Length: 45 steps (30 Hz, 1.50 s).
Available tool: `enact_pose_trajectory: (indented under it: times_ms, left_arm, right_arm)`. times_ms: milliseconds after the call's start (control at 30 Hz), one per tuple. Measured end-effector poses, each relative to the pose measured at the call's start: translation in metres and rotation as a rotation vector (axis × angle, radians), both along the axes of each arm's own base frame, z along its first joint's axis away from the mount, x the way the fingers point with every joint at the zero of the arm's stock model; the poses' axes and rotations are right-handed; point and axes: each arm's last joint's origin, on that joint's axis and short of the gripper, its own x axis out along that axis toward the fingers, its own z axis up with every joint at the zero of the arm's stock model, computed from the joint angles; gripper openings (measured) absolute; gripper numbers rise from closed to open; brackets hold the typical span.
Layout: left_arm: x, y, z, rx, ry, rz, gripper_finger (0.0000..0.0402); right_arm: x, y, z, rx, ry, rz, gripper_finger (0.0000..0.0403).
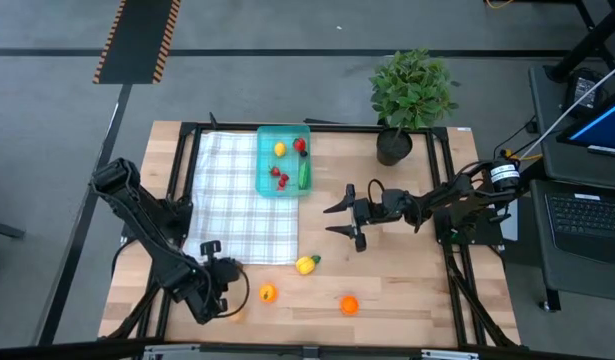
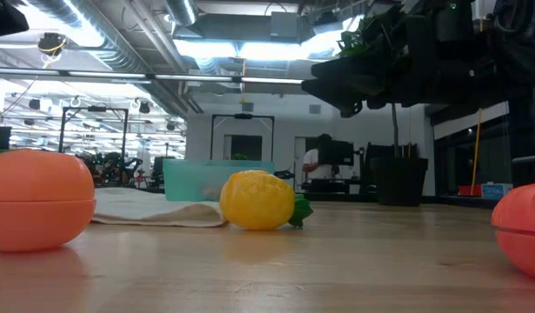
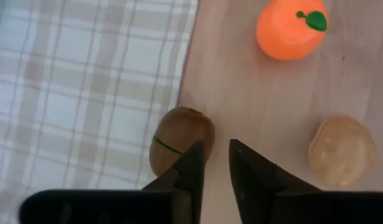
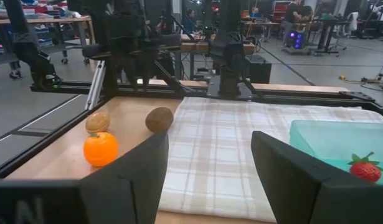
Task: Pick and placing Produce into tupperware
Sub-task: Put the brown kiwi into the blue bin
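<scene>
Kiwi (image 3: pixel 179 140) on surface (image 3: pixel 272 93) beside left gripper (image 3: pixel 215 163), narrowly parted, empty; right gripper (image 1: pixel 345 221) partly open, empty.

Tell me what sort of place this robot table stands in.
Most likely a robotics lab or workshop hall. Bare ceiling ducts and strip lights hang overhead, workbenches stand across an open concrete floor, and a laptop sits beside the wooden table.

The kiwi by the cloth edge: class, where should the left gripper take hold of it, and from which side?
Grip the kiwi across its rounded middle, coming down from above. It lies free on the table, just off the cloth, and the left gripper hangs over it, fingers slightly apart.
</scene>
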Motion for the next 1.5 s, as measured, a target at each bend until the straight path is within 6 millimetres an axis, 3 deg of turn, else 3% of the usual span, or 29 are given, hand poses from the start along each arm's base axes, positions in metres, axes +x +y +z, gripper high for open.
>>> enact_pose_trajectory:
  times_ms: [400, 567, 967, 1233, 1500]
  left_arm:
    - [0.001, 0.002, 0.000, 0.033, 0.011, -0.048, 0.0256]
    - [0.001, 0.002, 0.000, 0.042, 0.015, -0.075, 0.0301]
    - [0.008, 0.008, -0.002, 0.019, 0.015, -0.024, 0.0307]
    - [0.007, 0.027, -0.028, 0.018, 0.135, 0.020, 0.0308]
    - [0.007, 0.031, -0.045, -0.017, 0.131, 0.002, 0.0311]
  right_arm:
    - [0.000, 0.000, 0.000, 0.002, 0.004, -0.002, 0.0232]
    - [0.000, 0.000, 0.000, 0.002, 0.004, -0.002, 0.0232]
    - [0.000, 0.000, 0.000, 0.002, 0.004, -0.002, 0.0232]
    - [0.000, 0.000, -0.001, 0.024, 0.013, -0.002, 0.0232]
    - [0.000, 0.000, -0.002, 0.023, 0.026, -0.002, 0.0232]
